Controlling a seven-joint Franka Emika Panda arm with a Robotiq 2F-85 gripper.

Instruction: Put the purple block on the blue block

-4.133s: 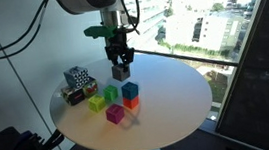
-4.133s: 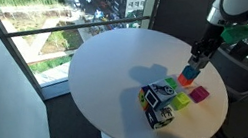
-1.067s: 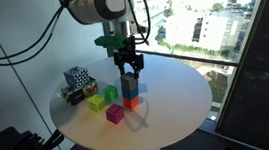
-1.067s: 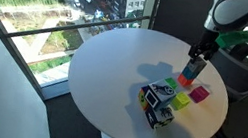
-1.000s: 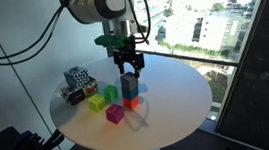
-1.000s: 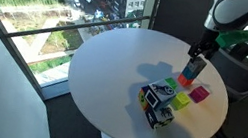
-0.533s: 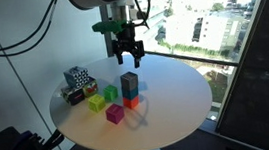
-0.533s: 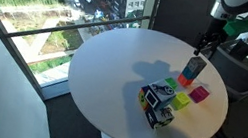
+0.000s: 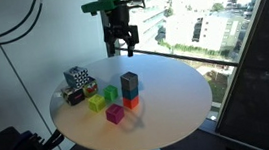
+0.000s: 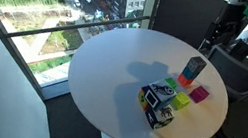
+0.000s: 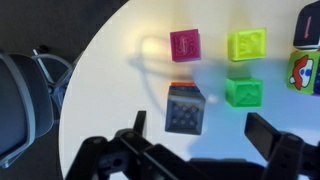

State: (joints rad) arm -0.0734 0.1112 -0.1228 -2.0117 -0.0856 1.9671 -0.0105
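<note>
Lifting away from the stack, the arm is now hanging well above the purple block [image 9: 129, 81], which the jaws were pinching a second ago. It is now sitting free on the blue block [image 9: 130, 92], with an orange-red cube [image 9: 131, 104] carrying both. The jaws are standing spread and empty. The placement is looking finished, though the stack's edges are possibly sitting slightly askew. No container is showing anywhere: the magenta cube [image 11: 185, 45], yellow-green cube and green cube are resting directly on the bench [image 9: 177, 96], the patterned cube on top of other cubes.
</note>
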